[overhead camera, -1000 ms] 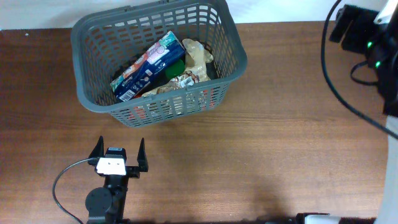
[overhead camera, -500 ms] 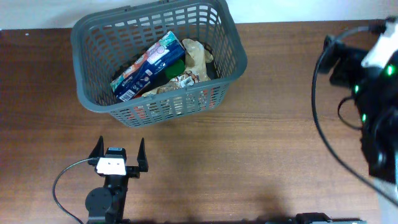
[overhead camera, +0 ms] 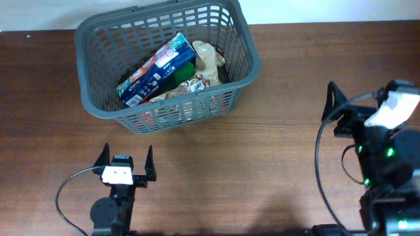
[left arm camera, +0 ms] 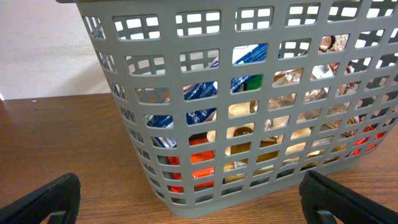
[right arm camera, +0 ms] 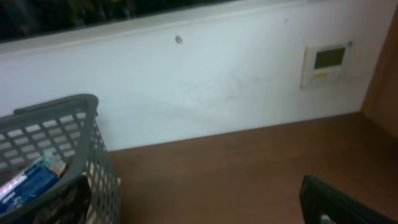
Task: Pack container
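- The container (overhead camera: 172,115) is set on the table (overhead camera: 262,170), far side, left of centre; a blue box (overhead camera: 156,70) is seen inside.
- The left gripper (overhead camera: 126,157) is spread wide, empty, near the container's front wall.
- The right gripper (overhead camera: 365,108) is well apart from the container; its fingers are spread wide.

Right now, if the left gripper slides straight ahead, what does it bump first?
Probably the container, at its near lattice wall. The open left gripper points straight at it, and nothing shows between them in either view.
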Controlling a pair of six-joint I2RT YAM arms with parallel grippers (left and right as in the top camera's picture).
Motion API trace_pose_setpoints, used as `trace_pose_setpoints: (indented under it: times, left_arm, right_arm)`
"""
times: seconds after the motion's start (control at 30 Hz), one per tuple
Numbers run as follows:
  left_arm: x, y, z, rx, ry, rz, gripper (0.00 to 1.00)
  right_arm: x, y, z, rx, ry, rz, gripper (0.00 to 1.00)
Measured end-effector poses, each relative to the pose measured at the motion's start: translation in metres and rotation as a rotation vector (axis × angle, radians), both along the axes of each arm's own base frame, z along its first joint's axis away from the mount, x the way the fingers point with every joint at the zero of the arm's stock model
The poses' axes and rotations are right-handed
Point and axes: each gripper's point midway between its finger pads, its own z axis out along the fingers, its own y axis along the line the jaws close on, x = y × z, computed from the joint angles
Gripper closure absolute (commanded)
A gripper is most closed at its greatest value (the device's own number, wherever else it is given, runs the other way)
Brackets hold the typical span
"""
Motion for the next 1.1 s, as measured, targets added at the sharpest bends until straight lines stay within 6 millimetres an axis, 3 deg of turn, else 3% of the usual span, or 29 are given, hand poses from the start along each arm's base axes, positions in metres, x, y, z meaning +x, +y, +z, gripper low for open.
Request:
trace_pose_setpoints:
  times: [0.27,0.53,1.1]
  left_arm:
    - [0.0,0.0,0.0,0.0,0.0,0.0,0.01]
    - [0.0,0.0,0.0,0.0,0.0,0.0,0.01]
    - [0.0,0.0,0.0,0.0,0.0,0.0,0.01]
  right_arm:
    - [-0.011,0.003,-0.043,0.002,-0.152,0.02,0.01]
    - [-0.022,0.008,-0.089,0.004,-0.181,0.045,0.01]
    - [-0.032,0.009,-0.148,0.004,-0.148,0.053,0.01]
